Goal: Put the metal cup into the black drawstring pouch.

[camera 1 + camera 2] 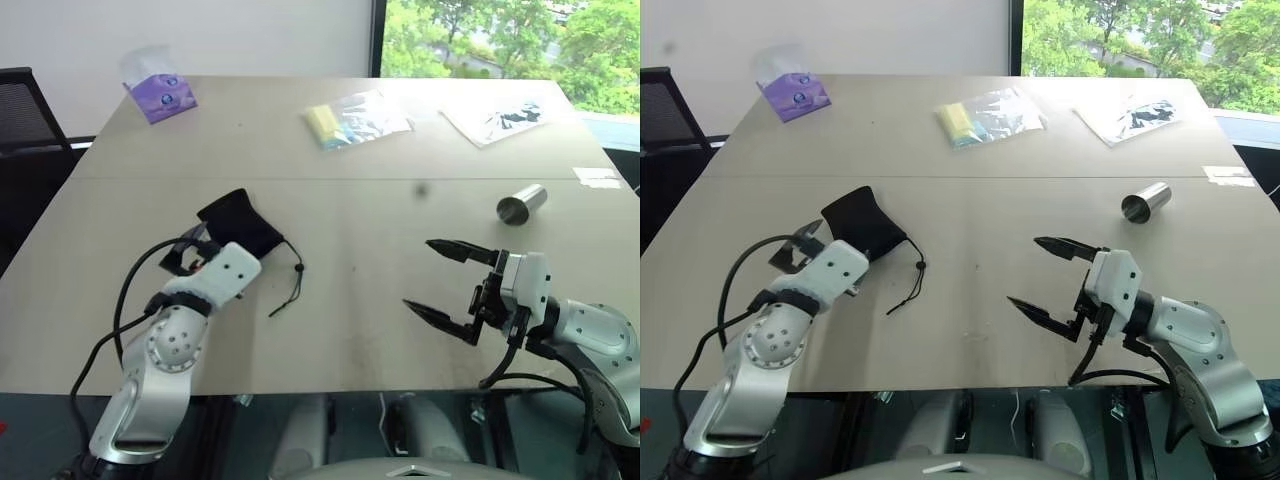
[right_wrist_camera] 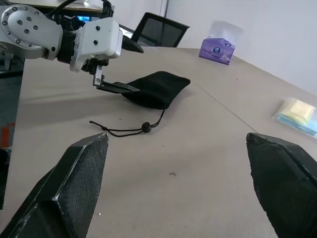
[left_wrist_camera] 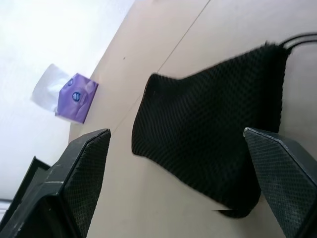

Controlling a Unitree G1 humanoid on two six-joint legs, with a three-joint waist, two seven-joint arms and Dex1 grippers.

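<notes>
The metal cup (image 1: 522, 204) lies on its side on the right half of the table, mouth toward me, with nothing touching it. On the left half the black drawstring pouch (image 1: 240, 225) lies flat, and its cord (image 1: 290, 285) with a bead trails toward the table's front. My left gripper (image 3: 177, 133) is open, level with the table, with the pouch straight ahead between its spread fingers. My right gripper (image 1: 417, 273) is open and empty. It hovers over the table short of the cup and points left toward the pouch (image 2: 156, 89).
A purple tissue pack (image 1: 158, 92) stands at the far left. A clear bag with a yellow item (image 1: 352, 118) and another plastic packet (image 1: 500, 115) lie at the back. A black chair (image 1: 25, 110) is beside the table's left edge.
</notes>
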